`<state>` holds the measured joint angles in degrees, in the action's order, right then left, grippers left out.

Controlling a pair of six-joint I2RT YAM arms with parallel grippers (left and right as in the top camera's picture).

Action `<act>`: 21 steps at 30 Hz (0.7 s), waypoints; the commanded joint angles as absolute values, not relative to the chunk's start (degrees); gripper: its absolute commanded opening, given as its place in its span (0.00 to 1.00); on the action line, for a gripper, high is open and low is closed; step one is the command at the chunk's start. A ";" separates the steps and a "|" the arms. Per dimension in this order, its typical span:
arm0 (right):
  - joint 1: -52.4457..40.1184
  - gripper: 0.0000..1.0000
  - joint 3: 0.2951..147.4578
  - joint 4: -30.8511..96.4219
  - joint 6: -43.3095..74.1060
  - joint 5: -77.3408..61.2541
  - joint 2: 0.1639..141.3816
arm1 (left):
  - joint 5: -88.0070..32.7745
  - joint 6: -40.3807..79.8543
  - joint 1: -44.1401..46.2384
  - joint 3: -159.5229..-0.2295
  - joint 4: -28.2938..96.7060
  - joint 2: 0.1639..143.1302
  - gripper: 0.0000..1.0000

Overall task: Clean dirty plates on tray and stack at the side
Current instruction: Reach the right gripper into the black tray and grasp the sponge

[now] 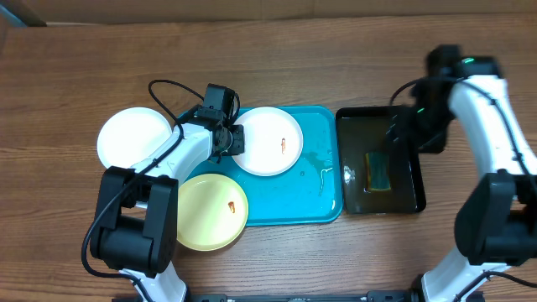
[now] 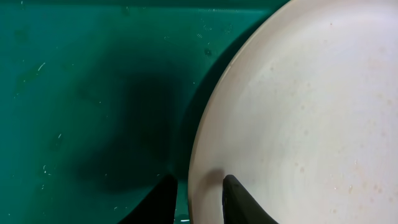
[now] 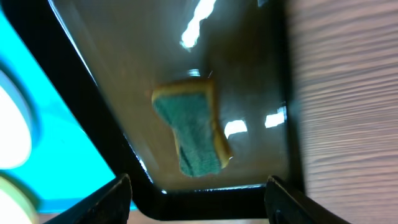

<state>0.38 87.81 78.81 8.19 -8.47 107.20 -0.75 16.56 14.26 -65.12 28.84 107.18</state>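
A white plate (image 1: 268, 141) with an orange-brown smear lies at the back of the turquoise tray (image 1: 323, 197). My left gripper (image 1: 233, 141) (image 2: 199, 180) straddles its left rim, open narrowly. One finger (image 2: 242, 202) rests on the plate's face (image 2: 298, 112). The other finger (image 2: 160, 200) stands outside the rim with a sliver of tray showing. A pale yellow-green plate (image 1: 212, 211) with a smear overlaps the tray's front left corner. Another white plate (image 1: 134, 138) lies on the table at the left. My right gripper (image 1: 401, 127) (image 3: 198, 186) hangs open and empty over the black tray.
The black tray (image 1: 411, 197) (image 3: 205, 199) right of the turquoise one holds shallow liquid and a green-and-yellow sponge (image 1: 379, 170) (image 3: 193, 134). Water drops glisten on the turquoise tray's right part (image 1: 323, 172). Bare wooden table surrounds everything.
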 commanded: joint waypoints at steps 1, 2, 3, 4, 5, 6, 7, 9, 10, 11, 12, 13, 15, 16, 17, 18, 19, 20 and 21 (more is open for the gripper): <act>-2.28 0.70 81.54 74.46 7.51 -5.58 106.43 | -0.01 17.17 14.33 -64.71 28.82 108.36 0.27; -3.18 0.69 79.18 72.03 7.49 -5.58 106.43 | -0.01 17.17 14.33 -64.71 28.84 108.36 0.27; -3.70 0.68 77.49 70.46 7.49 -5.58 106.43 | -0.01 17.17 14.33 -64.71 28.84 108.36 0.27; -4.29 0.66 75.50 68.75 7.49 -5.54 106.43 | -0.01 17.17 14.33 -64.71 28.84 108.36 0.27; -4.64 0.63 74.02 67.37 7.51 -5.37 106.43 | -0.01 17.17 14.33 -64.71 28.84 108.36 0.27; -4.99 0.58 72.31 65.71 7.53 -5.08 106.43 | -0.01 17.17 14.33 -64.71 28.84 108.36 0.28; -5.21 0.53 71.09 64.29 7.53 -4.82 106.43 | -0.01 17.17 14.33 -64.71 28.84 108.36 0.28; -5.30 0.46 68.31 60.62 7.73 -4.08 106.43 | -0.03 17.17 14.33 -64.71 28.82 108.36 0.28; -5.30 0.41 67.16 58.92 7.70 -3.86 106.43 | -0.03 17.17 14.33 -64.71 28.82 108.36 0.28; -5.30 0.39 66.17 57.39 7.73 -3.90 106.43 | -0.03 17.17 14.33 -64.71 28.84 108.36 0.28; -5.30 0.34 65.32 56.05 7.73 -3.90 106.43 | -0.01 17.17 14.33 -64.71 28.84 108.36 0.28; -5.30 0.31 64.51 54.83 7.70 -3.90 106.43 | -0.01 17.17 14.33 -64.71 28.84 108.36 0.28; -5.30 0.18 63.24 52.49 7.70 -3.88 106.43 | -0.01 17.17 14.33 -64.71 28.86 108.36 0.28; -5.30 0.17 63.05 51.92 7.70 -3.88 106.43 | -0.01 17.17 14.33 -64.71 28.86 108.36 0.28; -5.30 0.18 63.05 51.62 7.70 -3.88 106.43 | -0.01 17.17 14.33 -64.71 28.86 108.36 0.28; -5.30 0.36 63.07 51.44 7.70 -3.88 106.43 | -0.01 17.17 14.33 -64.71 28.86 108.36 0.28; -5.30 0.60 63.07 51.51 7.70 -3.90 106.43 | -0.01 17.17 14.33 -64.71 28.86 108.36 0.28; -5.28 0.77 63.07 51.86 7.70 -3.92 106.43 | -0.01 17.17 14.33 -64.71 28.86 108.36 0.29; -5.30 0.80 63.07 52.62 7.73 -3.92 106.43 | -0.01 17.17 14.33 -64.71 28.86 108.36 0.29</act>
<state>-5.37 64.12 52.53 7.81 -5.67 106.28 -0.75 16.58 14.26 -65.10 28.91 107.18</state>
